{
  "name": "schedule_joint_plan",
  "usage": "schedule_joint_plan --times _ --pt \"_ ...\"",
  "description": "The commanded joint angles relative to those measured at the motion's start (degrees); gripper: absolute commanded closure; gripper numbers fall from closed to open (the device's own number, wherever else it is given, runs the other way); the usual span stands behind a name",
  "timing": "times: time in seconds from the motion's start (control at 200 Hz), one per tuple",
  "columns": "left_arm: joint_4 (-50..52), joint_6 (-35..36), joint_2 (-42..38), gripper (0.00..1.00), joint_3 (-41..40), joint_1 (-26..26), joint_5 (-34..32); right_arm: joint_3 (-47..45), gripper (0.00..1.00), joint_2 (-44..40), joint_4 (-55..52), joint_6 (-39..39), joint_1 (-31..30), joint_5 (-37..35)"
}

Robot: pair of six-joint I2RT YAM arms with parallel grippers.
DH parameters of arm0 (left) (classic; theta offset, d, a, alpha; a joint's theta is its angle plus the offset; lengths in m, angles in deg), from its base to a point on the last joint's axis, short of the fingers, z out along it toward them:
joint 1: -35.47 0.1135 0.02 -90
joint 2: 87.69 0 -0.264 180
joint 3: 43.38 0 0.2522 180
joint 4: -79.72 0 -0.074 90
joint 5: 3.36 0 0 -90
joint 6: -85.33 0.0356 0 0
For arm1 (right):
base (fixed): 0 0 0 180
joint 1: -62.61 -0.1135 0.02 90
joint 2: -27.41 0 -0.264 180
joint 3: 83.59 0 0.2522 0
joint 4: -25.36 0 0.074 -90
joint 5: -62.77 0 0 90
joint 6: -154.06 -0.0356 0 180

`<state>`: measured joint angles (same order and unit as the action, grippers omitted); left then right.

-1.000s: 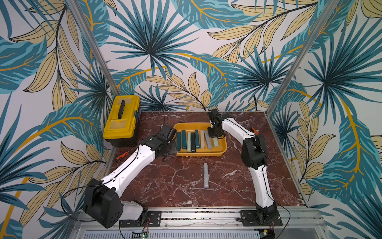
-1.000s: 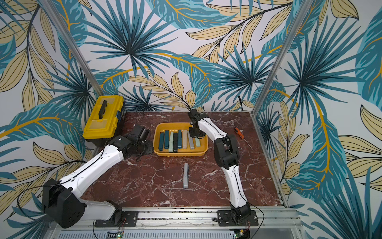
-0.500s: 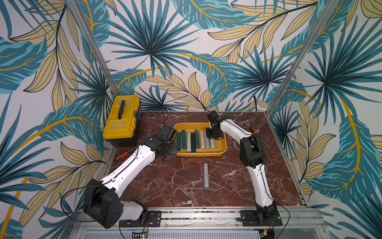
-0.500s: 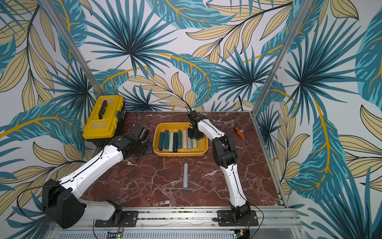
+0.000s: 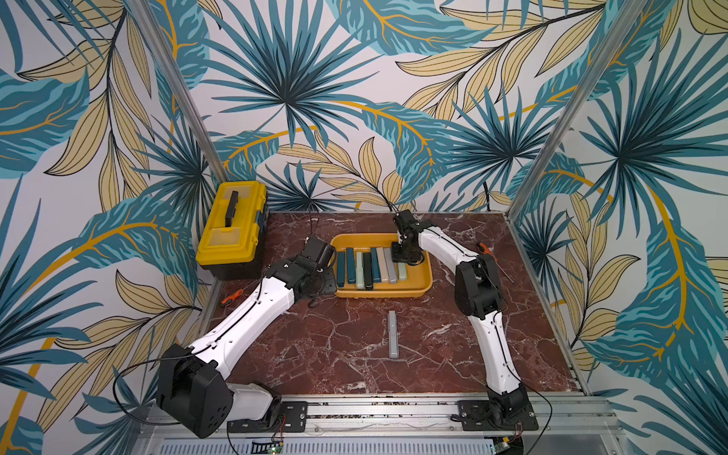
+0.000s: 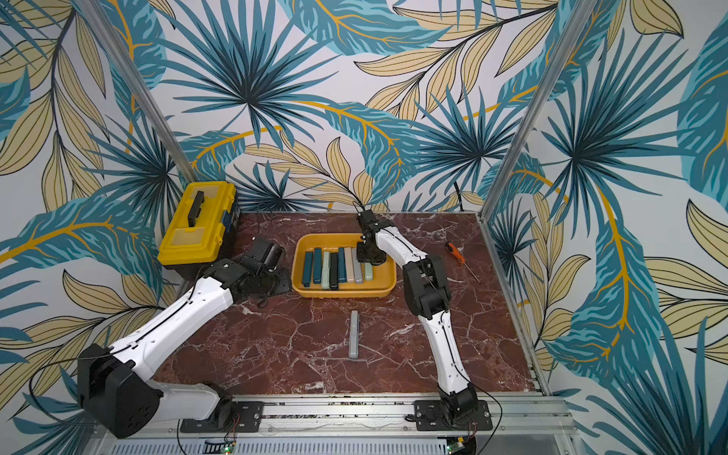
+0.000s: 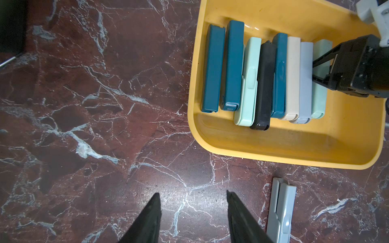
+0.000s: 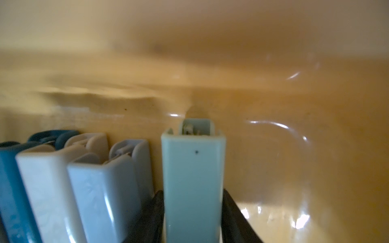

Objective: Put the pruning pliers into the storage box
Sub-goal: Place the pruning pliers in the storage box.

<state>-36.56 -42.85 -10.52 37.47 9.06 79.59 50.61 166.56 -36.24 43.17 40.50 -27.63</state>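
My right gripper (image 8: pixel 192 192) straddles the mint green pruning pliers (image 8: pixel 193 160) at the end of the row in the yellow storage box (image 7: pixel 273 151). I cannot tell whether it squeezes. The left gripper (image 7: pixel 192 195) stands parted and empty. The grey pliers (image 5: pixel 392 335) lies alone on the marble table (image 5: pixel 315 354). I judge it light, rigid, slick plastic, best pinched across its narrow width at mid-length.

The marble table (image 5: pixel 335 346) is bare all round the lone grey pliers (image 5: pixel 392 334), open to approach from any side. In the storage box (image 5: pixel 382 293) a tight row of eight pliers (image 7: pixel 265 84) fills left and middle; the right gripper (image 7: pixel 313 70) straddles the last mint one, beside a bare strip along the right wall. The left arm (image 5: pixel 252 315) crowds the box's left rim
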Motion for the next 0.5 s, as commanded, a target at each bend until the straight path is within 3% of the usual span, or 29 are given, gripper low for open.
schedule_joint_plan --times 0.0,0.225,0.496 --pt "0.7 -0.7 -2.2 0.47 -1.0 0.5 -0.4 -0.5 0.53 1.8 -1.9 -0.4 0.0 -0.8" --pt "0.8 -1.3 -3.0 0.47 -1.3 0.4 0.4 0.6 0.50 -1.7 -3.9 0.5 0.1 -2.0" --pt "0.7 -0.1 -2.9 0.47 -0.4 0.4 1.6 -2.7 0.49 -12.1 -6.3 1.9 0.0 -5.6"
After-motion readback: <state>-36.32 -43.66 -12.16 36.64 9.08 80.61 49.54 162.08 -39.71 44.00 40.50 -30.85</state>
